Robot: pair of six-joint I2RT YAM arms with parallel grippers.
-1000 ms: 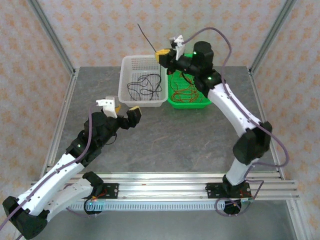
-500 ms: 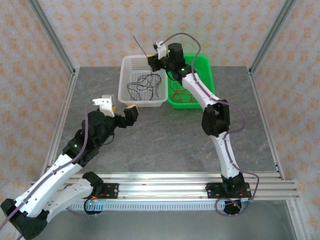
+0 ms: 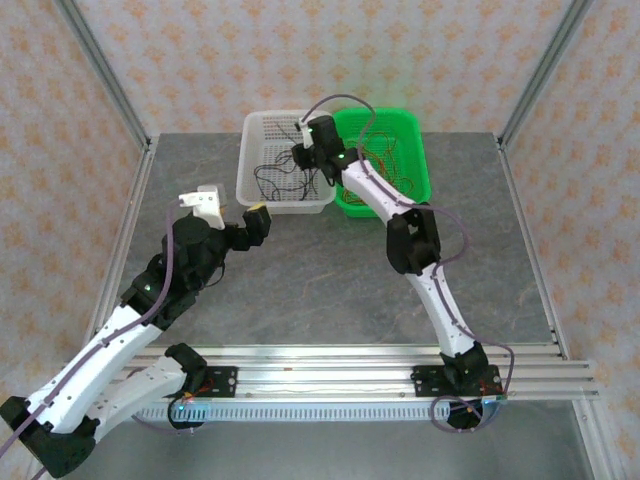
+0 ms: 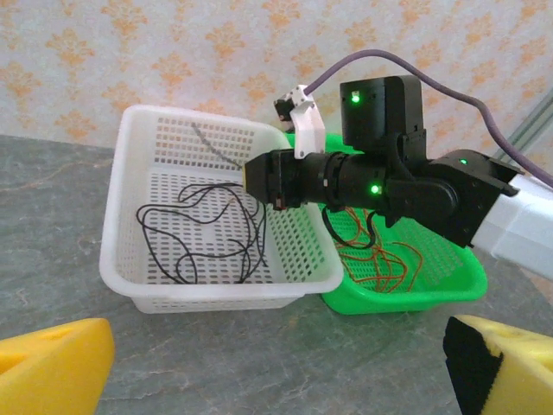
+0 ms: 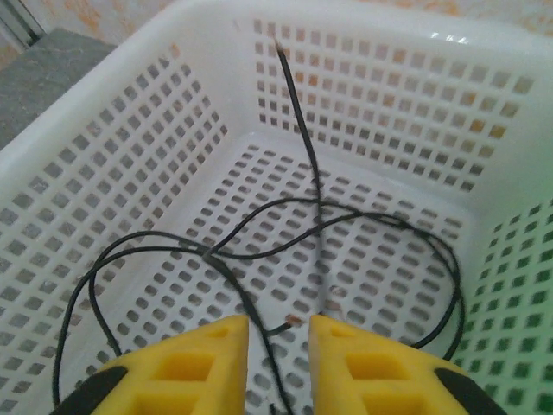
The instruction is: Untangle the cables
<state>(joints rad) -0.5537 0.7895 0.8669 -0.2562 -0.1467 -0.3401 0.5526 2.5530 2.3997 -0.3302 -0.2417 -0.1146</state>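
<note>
a: where do the cables sit?
b: the black cables (image 4: 207,233) lie looped on the floor of the white basket (image 4: 130,268). the red cables (image 4: 380,259) are heaped in the green basket (image 4: 458,285) just beside it.
a: and the claws?
b: the left gripper (image 4: 276,372) hangs spread wide and empty, short of the baskets. the right gripper (image 5: 278,333) is low inside the white basket, fingers drawn close with a slim gap. one black strand (image 5: 298,112) runs up from between them toward the far wall, but i cannot tell whether it is pinched or only passing through.
a: so the step is laying that strand down?
b: i judge so. best to let go low and lift straight up, so the pads don't snag the loops beneath.
</note>
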